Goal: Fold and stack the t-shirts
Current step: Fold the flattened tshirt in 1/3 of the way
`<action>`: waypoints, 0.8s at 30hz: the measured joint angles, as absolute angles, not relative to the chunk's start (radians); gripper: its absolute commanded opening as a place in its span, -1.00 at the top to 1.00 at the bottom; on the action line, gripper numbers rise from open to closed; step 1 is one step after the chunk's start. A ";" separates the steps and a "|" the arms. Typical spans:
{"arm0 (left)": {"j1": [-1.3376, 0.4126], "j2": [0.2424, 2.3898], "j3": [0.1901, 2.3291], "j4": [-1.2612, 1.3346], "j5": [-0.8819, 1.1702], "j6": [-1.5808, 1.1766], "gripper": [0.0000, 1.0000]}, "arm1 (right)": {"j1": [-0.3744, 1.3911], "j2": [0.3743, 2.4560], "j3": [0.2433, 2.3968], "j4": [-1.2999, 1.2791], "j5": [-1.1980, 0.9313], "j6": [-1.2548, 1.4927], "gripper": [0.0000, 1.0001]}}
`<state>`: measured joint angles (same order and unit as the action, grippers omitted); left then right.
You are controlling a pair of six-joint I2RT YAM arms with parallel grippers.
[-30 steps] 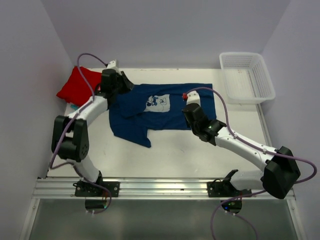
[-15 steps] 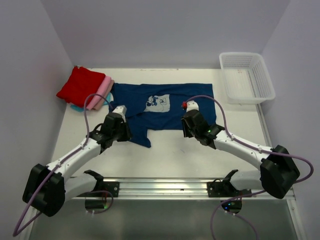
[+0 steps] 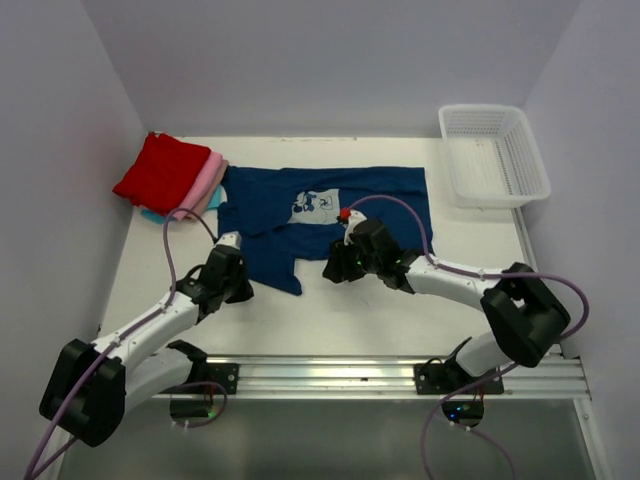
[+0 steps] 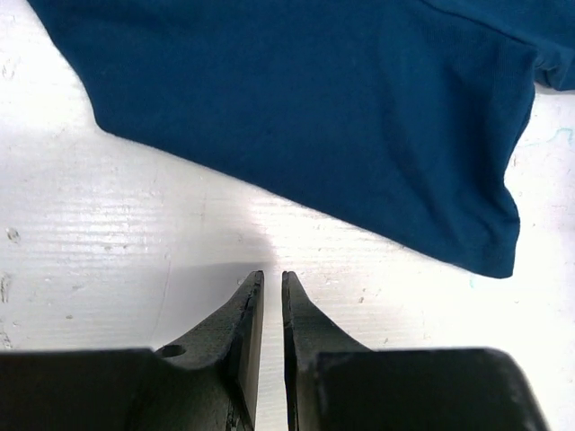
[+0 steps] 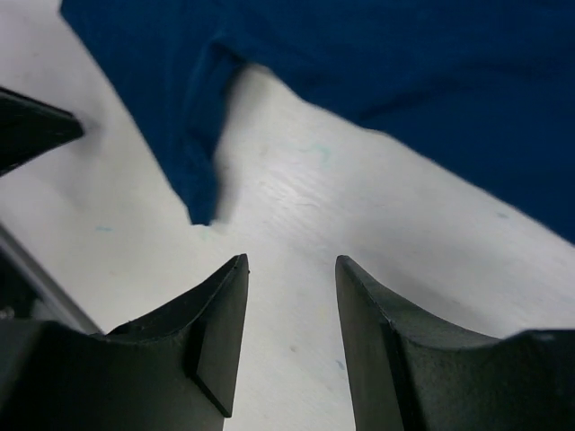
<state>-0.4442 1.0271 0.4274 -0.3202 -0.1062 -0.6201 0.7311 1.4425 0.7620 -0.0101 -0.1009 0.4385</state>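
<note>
Shifted since half a second ago: the right gripper is now sitting further toward the left edge of the bench, along the near hem of the navy t-shirt. The left gripper is sitting slightly nearer the front edge than before.

- Navy t-shirt: lying spread flat across the middle of the bench toward the far edge, with its pale chest print facing up. One loose flap is trailing toward the front edge, between the two grippers.
- Left gripper: hovering over the bare table just short of the flap's edge. Its jaws are standing almost together, showing only a thin slit and gripping nothing.
- Right gripper: pointing toward the left edge over bare table, beside the flap's tip. Its jaws are standing moderately apart with nothing between them, and the fingers are not touching the cloth.
- Folded stack: resting at the far-left corner. The red tee is lying uppermost, the pink tee is showing at its right side, and a teal tee is peeking out beneath.
- White mesh basket: sitting at the far-right corner, well apart from the shirt.
</note>
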 measured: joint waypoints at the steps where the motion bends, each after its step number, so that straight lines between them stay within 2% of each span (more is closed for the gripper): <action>1: -0.446 1.022 0.422 -0.322 -0.106 -0.627 0.67 | 0.737 1.475 0.761 0.032 -0.145 0.459 0.02; 6: -0.448 0.988 0.410 -0.321 -0.108 -0.645 0.68 | 0.794 1.585 0.757 0.194 -0.290 0.537 -0.06; 16: -0.448 0.936 0.396 -0.319 -0.108 -0.665 0.71 | 0.855 1.776 0.758 0.385 -0.368 0.613 0.00; 21: -0.448 0.899 0.393 -0.324 -0.108 -0.672 0.75 | 0.859 1.829 0.804 0.419 -0.366 0.611 0.17; 24: -0.448 0.877 0.379 -0.321 -0.107 -0.677 0.76 | 0.862 1.880 0.862 0.418 -0.366 0.602 0.48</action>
<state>-0.4477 0.8772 0.3790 -0.3210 -0.1074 -0.6769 0.8623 1.8805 0.8623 0.4183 -0.3656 0.6018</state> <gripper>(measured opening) 0.125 0.345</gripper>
